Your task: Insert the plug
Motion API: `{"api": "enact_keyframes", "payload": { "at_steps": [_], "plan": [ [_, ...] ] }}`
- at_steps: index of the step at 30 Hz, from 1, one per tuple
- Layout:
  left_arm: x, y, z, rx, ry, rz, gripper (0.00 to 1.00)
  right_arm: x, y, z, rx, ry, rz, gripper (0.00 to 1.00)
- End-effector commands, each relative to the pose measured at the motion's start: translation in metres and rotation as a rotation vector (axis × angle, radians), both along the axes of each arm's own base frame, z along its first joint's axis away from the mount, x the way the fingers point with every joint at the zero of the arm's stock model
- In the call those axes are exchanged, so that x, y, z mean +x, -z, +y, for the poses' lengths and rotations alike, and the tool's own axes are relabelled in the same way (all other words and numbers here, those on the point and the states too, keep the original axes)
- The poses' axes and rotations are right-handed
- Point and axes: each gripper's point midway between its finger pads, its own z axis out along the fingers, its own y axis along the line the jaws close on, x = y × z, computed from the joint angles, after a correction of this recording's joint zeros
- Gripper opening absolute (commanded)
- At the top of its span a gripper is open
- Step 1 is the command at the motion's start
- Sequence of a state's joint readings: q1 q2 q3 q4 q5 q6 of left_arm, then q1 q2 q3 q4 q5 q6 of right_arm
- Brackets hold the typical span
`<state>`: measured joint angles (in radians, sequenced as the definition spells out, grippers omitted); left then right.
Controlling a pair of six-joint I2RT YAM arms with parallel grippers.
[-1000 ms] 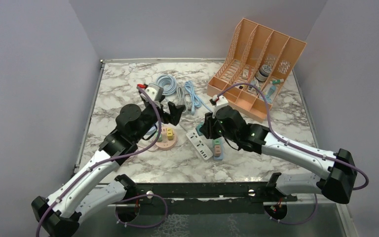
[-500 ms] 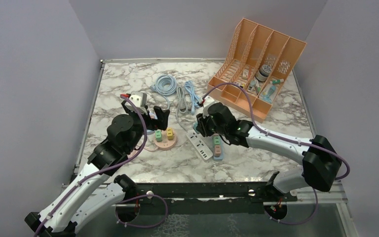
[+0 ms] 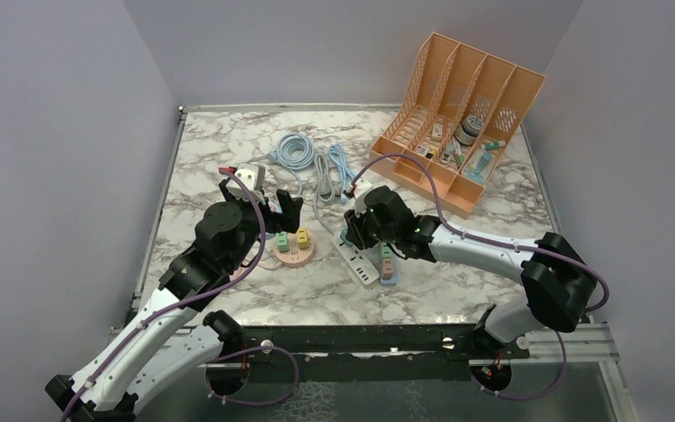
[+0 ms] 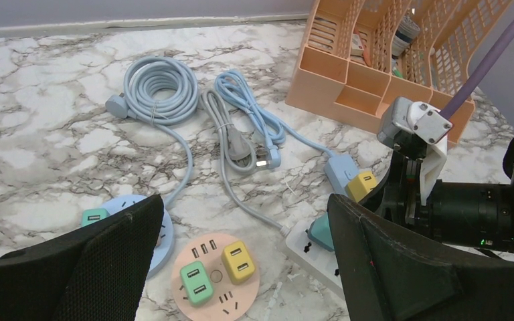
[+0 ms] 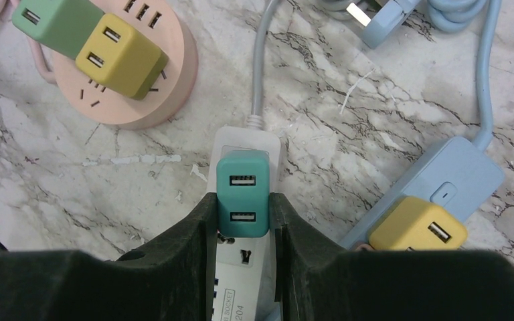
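My right gripper [image 5: 241,224] is shut on a teal two-port plug [image 5: 242,192], gripping its sides. The plug sits over the far end of a white power strip [image 5: 247,142], and a metal prong shows under its near edge. An empty socket of the strip lies just in front of it. From above, the right gripper [image 3: 358,230] is over the white strip [image 3: 362,261]. The left wrist view shows the teal plug [image 4: 321,233] on the strip [image 4: 302,249]. My left gripper [image 4: 244,210] is open and empty above a pink round socket [image 4: 215,294].
The pink round socket [image 3: 292,250] carries a green and a yellow adapter. A blue power strip [image 5: 442,175] with a yellow adapter lies right of the white one. A blue round socket [image 4: 117,208], coiled cables [image 3: 297,149] and an orange file organizer [image 3: 457,123] lie farther off.
The left arm has drawn back to the left, away from the strip, and then held still. The right gripper has shifted slightly left along the white strip with the teal plug.
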<state>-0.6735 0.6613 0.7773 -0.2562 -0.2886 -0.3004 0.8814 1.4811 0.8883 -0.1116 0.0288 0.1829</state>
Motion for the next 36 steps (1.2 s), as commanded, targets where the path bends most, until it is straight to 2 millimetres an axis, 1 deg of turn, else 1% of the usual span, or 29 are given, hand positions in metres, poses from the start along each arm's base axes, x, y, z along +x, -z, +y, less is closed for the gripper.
{"api": "enact_keyframes", "payload": {
  "at_steps": [1,4,9,15,22,29,36],
  "plan": [
    [0.001,0.001,-0.001,-0.002,0.002,-0.006,0.95,0.006,0.006,0.000,-0.014,-0.001,-0.015,0.10],
    [0.001,0.001,-0.002,-0.002,0.003,-0.006,0.95,0.008,0.009,-0.005,-0.039,0.017,-0.014,0.09],
    [0.002,0.003,-0.003,0.001,0.007,-0.002,0.95,0.005,0.016,-0.006,-0.049,0.011,-0.005,0.10],
    [0.002,0.003,-0.002,0.002,0.003,-0.002,0.95,0.005,0.033,-0.008,-0.079,0.013,0.017,0.09],
    [0.003,0.005,-0.003,0.006,0.004,0.003,0.95,0.000,0.053,-0.010,-0.122,0.006,0.069,0.09],
    [0.003,0.006,-0.003,0.007,0.003,0.005,0.95,-0.004,0.067,-0.023,-0.222,0.039,0.135,0.09],
    [0.003,0.007,-0.003,0.008,0.000,0.009,0.95,-0.013,0.092,-0.039,-0.282,0.101,0.177,0.09]
  ]
}}
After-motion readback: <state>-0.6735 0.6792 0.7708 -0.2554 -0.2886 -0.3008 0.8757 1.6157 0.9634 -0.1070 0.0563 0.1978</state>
